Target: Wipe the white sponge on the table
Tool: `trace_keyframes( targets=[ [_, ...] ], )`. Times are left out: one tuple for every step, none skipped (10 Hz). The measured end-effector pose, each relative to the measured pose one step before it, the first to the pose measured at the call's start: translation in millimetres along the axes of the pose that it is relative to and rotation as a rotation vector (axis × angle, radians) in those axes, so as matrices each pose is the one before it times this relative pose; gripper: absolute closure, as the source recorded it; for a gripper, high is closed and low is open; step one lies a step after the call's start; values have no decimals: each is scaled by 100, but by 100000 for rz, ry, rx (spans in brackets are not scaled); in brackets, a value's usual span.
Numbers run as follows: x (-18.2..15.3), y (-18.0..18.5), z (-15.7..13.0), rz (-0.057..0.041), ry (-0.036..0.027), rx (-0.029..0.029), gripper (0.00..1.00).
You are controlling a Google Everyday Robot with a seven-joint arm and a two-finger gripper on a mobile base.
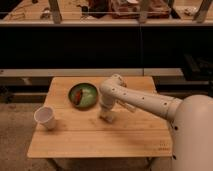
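Your arm reached in from the right, white and jointed, and bent down over the middle of the worktop (75, 142). The gripper (106, 117) sat low at the wood, just right of the green plate (86, 95) and well apart from the white paper cup (45, 118) near the left edge. Whether it was open or closed, I could not tell.

A pale patch showed right under the gripper, touching the planks. That was likely the white sponge (108, 120), pressed between the gripper and the worktop, but I could not separate it cleanly from the arm's own white casing. Call it probable, not certain.

The plate carried something red-orange (76, 97) on its left side. A dark block showed behind the forearm, mostly covered.

On handling, you had a small, soft, light block there. It would squash under load and spring back, so it needed no hard squeeze. It would drag on bare wood rather than slide, and could roll or fold if pushed from one edge. Best hold, to my eye, was across its short sides, low on the block, pressing flat and down so the whole face met the planks. Watch the plate rim on any leftward stroke.
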Motion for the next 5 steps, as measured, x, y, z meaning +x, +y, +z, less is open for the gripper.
trace_keyframes(
  targets=[
    [-611,-1633,-63,-2179,904,3764,93],
    [-590,-1550,-38,-2030,1453,3853,93],
    [-309,-2212,78,-4244,2224,4831,93],
    [554,-1586,250,-4449,1040,3364,93],
    [569,-1028,344,-3619,203,2544,93]
  ],
)
